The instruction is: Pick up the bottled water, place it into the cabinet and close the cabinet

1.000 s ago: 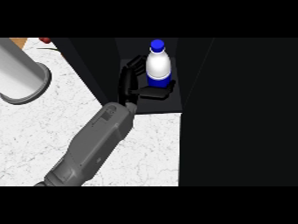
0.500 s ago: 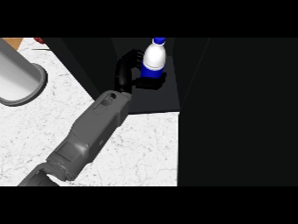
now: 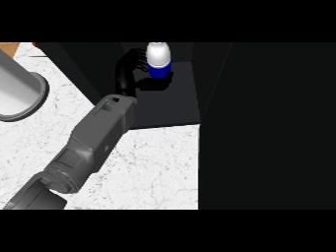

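— Black fingers curl round something up there. Which hand [image 3: 129, 69] is it?

— I cannot tell left from right for certain; only one grey forearm [image 3: 90, 142] shows, coming up from the lower left edge across the white marbled bench [image 3: 149, 167]. From where it enters I take it as the left hand. Its fingers are wrapped round the bottled water [image 3: 158, 61], on the bottle's left side.

— And where does the bottle stand?

— Upright inside the dark cabinet [image 3: 167, 106], toward the back of its floor, with the blue label band showing below the white upper part. Its cap is cut off by the top of the view.

— Is the cabinet closed?

— No, the inside lies open to view. A broad black panel [image 3: 280, 128] fills the right side, probably the door, though I cannot say for sure.

— Anything else on the bench?

— A large grey cylinder [image 3: 10, 86] at the far left, well apart from the cabinet opening.
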`<move>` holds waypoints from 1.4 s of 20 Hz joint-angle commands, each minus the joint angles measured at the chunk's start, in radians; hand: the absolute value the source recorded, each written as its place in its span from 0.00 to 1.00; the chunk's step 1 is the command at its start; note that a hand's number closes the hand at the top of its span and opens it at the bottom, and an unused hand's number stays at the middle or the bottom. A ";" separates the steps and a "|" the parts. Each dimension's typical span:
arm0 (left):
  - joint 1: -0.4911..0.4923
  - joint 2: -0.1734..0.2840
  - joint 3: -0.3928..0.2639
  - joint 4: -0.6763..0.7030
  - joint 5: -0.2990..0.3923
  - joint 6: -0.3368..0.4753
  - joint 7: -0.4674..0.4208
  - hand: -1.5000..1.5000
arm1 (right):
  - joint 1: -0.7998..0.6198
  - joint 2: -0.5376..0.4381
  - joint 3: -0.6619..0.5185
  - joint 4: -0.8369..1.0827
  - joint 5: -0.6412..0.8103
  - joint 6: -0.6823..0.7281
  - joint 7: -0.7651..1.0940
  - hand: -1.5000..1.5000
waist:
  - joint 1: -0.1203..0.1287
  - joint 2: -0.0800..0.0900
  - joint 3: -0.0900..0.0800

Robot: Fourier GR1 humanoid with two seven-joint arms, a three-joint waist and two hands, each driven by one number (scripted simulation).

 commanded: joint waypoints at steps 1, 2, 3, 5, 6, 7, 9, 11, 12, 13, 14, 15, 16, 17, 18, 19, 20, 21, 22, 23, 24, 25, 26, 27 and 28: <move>-0.047 -0.001 -0.008 0.072 -0.032 0.045 -0.017 0.00 | 0.005 -0.006 0.009 -0.048 -0.065 0.011 0.030 0.00 | -0.011 0.005 0.000; -0.024 -0.023 -0.016 0.071 -0.045 0.089 -0.074 0.00 | 0.045 -0.005 0.010 -0.045 -0.065 0.028 0.010 0.00 | -0.016 -0.001 0.000; -0.040 0.028 -0.015 0.080 -0.048 0.050 -0.056 0.00 | 0.048 -0.015 -0.029 -0.049 -0.106 0.032 0.002 0.00 | -0.015 0.000 0.000; -0.074 0.007 -0.016 0.106 -0.055 0.094 -0.042 0.00 | 0.024 0.002 0.019 -0.030 -0.054 0.032 -0.007 0.00 | -0.024 0.007 0.000; -0.075 0.036 -0.013 0.106 -0.055 0.077 -0.055 0.00 | 0.001 0.010 0.010 -0.020 -0.060 0.020 -0.012 0.00 | -0.019 0.010 0.000; -0.076 0.010 -0.015 0.110 -0.060 0.107 -0.071 0.00 | 0.014 -0.014 -0.004 -0.015 -0.069 0.043 -0.010 0.00 | -0.028 0.012 0.000; -0.090 0.019 -0.014 0.125 -0.062 0.110 -0.062 0.00 | 0.034 -0.022 -0.002 -0.057 -0.085 0.047 0.009 0.00 | -0.033 0.012 -0.001; -0.101 0.013 0.002 0.112 -0.049 0.057 -0.053 0.00 | 0.021 -0.019 -0.013 -0.038 -0.097 0.042 0.007 0.00 | -0.015 0.007 0.000; -0.109 -0.004 0.014 0.108 -0.039 0.072 -0.059 0.00 | 0.015 -0.011 0.015 -0.050 -0.077 0.040 0.011 0.00 | -0.025 0.013 -0.001; -0.105 0.023 -0.006 0.116 -0.058 0.000 -0.054 0.00 | 0.038 -0.024 -0.001 -0.065 -0.093 0.051 0.010 0.00 | -0.026 0.010 -0.001; -0.100 0.023 0.000 0.094 -0.054 -0.024 -0.091 0.00 | 0.027 -0.017 -0.008 -0.014 -0.093 0.058 -0.019 0.00 | -0.023 0.009 0.000; -0.114 0.035 0.020 0.074 -0.035 -0.073 -0.082 0.00 | 0.051 -0.018 0.003 -0.047 -0.082 0.061 -0.009 0.00 | -0.019 0.004 -0.001; -0.104 -0.001 0.043 0.047 -0.015 -0.055 -0.132 0.00 | 0.040 -0.022 -0.015 -0.015 -0.097 0.063 -0.016 0.00 | -0.014 0.004 -0.001; -0.119 0.003 0.049 0.032 -0.013 -0.073 -0.149 0.00 | 0.032 -0.006 0.027 -0.019 -0.064 0.048 0.010 0.00 | -0.002 0.003 -0.001; -0.132 0.027 0.061 0.033 -0.001 -0.131 -0.128 0.00 | 0.027 -0.017 0.019 -0.038 -0.064 0.053 0.011 0.00 | -0.006 0.006 -0.002; -0.088 0.013 0.080 0.012 0.014 -0.139 -0.199 0.00 | 0.049 -0.011 0.029 -0.072 -0.090 0.048 0.024 0.00 | 0.002 0.002 -0.002; -0.131 0.019 0.090 0.012 0.022 -0.160 -0.164 0.00 | 0.021 -0.013 0.006 -0.032 -0.063 0.053 -0.009 0.00 | 0.002 -0.001 -0.001; -0.124 0.030 0.087 0.006 0.017 -0.205 -0.185 0.00 | 0.029 -0.024 0.008 -0.043 -0.094 0.065 0.002 0.00 | 0.005 -0.001 -0.001; -0.076 0.016 0.084 0.001 0.014 -0.249 -0.225 0.00 | 0.038 -0.002 0.036 -0.054 -0.068 0.045 0.018 0.00 | 0.020 -0.007 -0.001; -0.084 -0.015 0.089 -0.006 0.016 -0.235 -0.238 0.00 | 0.050 -0.013 0.032 -0.092 -0.084 0.041 0.046 0.00 | 0.025 -0.010 -0.001; -0.093 -0.040 0.087 -0.014 0.018 -0.202 -0.228 0.00 | 0.047 -0.025 0.001 -0.053 -0.114 0.060 0.022 0.00 | 0.027 -0.016 0.000; -0.117 0.003 0.095 0.003 0.013 -0.244 -0.208 0.00 | 0.069 -0.014 0.025 -0.086 -0.102 0.052 0.038 0.00 | 0.027 -0.014 0.000; -0.088 -0.040 0.089 -0.011 0.019 -0.213 -0.232 0.00 | 0.043 0.011 0.064 -0.072 -0.051 0.033 0.044 0.00 | 0.029 -0.016 0.000; -0.085 -0.022 0.104 -0.013 0.021 -0.263 -0.220 0.00 | 0.036 0.004 0.011 -0.059 -0.106 0.029 0.031 0.00 | 0.045 -0.019 0.001; -0.073 -0.041 0.091 -0.035 0.007 -0.234 -0.221 0.00 | 0.107 0.006 0.043 -0.133 -0.083 0.021 0.078 0.00 | 0.055 -0.027 0.000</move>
